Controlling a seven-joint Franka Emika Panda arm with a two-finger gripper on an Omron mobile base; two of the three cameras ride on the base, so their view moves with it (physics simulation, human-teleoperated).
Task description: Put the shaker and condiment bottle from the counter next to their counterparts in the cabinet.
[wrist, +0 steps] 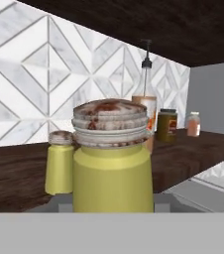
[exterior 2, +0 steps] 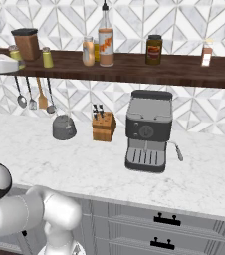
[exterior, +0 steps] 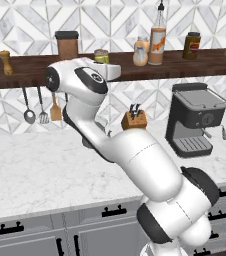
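Note:
My gripper is shut on the shaker, a yellow-green cylinder with a grey cap that looms close in the hand view, low over the cabinet's dark shelf board. Its counterpart shaker stands just behind it to the left. In the right base view the held shaker sits at the hand's tip, a little left of the other shaker. The condiment bottle stands upright on the shelf beside the squat orange bottle. My hand reaches the shelf edge.
On the shelf also stand a brown canister, two wooden mills, a dark jar and a small red shaker. Utensils hang beneath it. The counter carries a coffee machine, knife block and grey kettle.

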